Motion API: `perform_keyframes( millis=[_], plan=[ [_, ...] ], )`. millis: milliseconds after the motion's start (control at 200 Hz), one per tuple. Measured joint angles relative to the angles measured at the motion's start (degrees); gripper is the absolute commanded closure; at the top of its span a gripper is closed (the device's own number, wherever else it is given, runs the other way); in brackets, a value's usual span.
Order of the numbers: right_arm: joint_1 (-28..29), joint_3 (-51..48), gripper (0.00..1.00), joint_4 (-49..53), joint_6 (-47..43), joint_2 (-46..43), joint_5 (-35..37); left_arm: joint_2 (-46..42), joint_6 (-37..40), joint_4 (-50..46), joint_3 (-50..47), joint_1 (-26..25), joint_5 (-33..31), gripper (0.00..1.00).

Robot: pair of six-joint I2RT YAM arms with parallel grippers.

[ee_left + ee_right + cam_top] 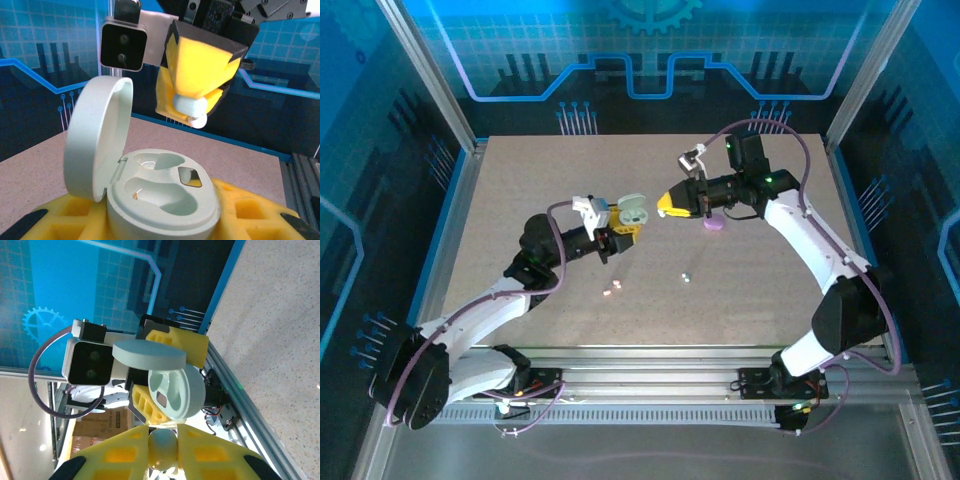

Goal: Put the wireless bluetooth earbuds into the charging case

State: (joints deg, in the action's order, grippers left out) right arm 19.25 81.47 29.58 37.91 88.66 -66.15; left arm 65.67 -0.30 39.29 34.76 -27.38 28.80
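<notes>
Grippers hold open mint case (160, 200) and earbud (191, 107) apart.

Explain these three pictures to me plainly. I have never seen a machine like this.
Two robot arms are bolted at the near edge of a table. One picture looks down from above and behind them; the other two come from small cameras on each wrist.

The left hand grips an open mint green charging case, lid up, both sockets empty. The right hand, with yellow fingers, pinches a pale mint earbud and holds it in the air facing the case, not yet touching it.

On the table lie a purple case by the right arm and a few tiny bits: a pale pink pair and another small piece, too small to identify.
</notes>
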Motion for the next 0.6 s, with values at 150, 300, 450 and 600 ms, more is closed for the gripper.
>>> perform_keyframes(
  millis=[150,300,450,600],
  plan=[
    [1.81,0.7,0.82,0.37,-0.46,-0.33,2.1,0.57,0.44,0.0,0.0,-0.72,0.07,0.72],
    [3.45,1.36,0.82,0.37,-0.85,-0.39,4.31,1.01,0.44,0.02,0.13,-1.36,0.55,0.72],
    [4.02,1.57,0.82,0.37,-1.11,-0.39,6.27,1.03,0.42,0.04,0.46,-1.7,1.09,0.72],
    [4.2,1.68,0.82,0.42,-1.57,-0.39,7.5,1.05,0.39,0.02,0.59,-1.84,1.09,0.72]
  ],
)
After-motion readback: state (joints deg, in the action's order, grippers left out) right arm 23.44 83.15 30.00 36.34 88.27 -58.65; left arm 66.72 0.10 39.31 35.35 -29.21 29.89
